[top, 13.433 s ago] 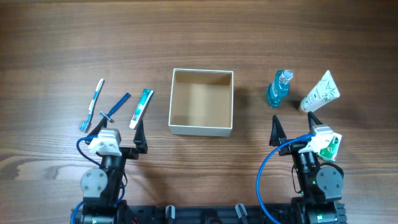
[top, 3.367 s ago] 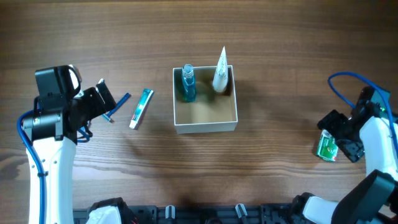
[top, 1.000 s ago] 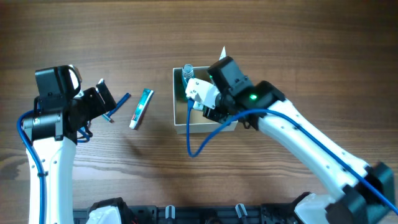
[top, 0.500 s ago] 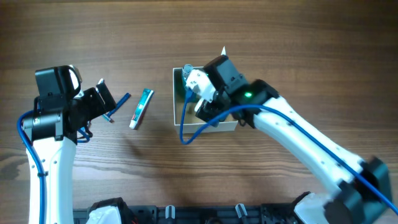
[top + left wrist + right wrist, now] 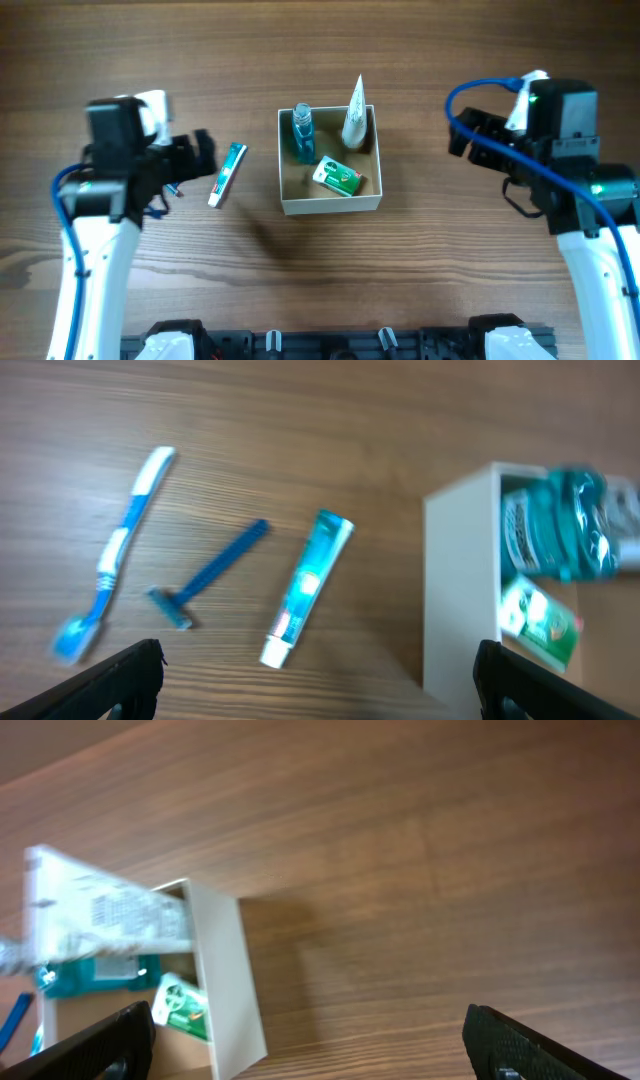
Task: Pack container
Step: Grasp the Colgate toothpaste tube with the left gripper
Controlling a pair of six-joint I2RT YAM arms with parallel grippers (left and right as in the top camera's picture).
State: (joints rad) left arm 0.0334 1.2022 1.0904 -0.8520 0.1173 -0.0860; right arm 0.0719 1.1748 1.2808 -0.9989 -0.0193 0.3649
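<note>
white-walled container (image 5: 330, 206) at mid-table between the arms, blue bottle (image 5: 302, 133) and white tube (image 5: 354, 112) standing at its back wall, green packet (image 5: 337, 177) flat inside, left gripper (image 5: 318, 665) and right gripper (image 5: 305, 1030) — both spread wide, empty

Brown wood-grain table (image 5: 420, 280)

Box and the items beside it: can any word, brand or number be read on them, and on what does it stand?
No text can be read in any view.
Green packet in the box: white marks, too blurred to read.
Blue bottle: label with lines of print, too blurred to read.
White tube: grey block of print, too blurred to read.
Toothpaste tube on the table: coloured print, too small to read.
</note>
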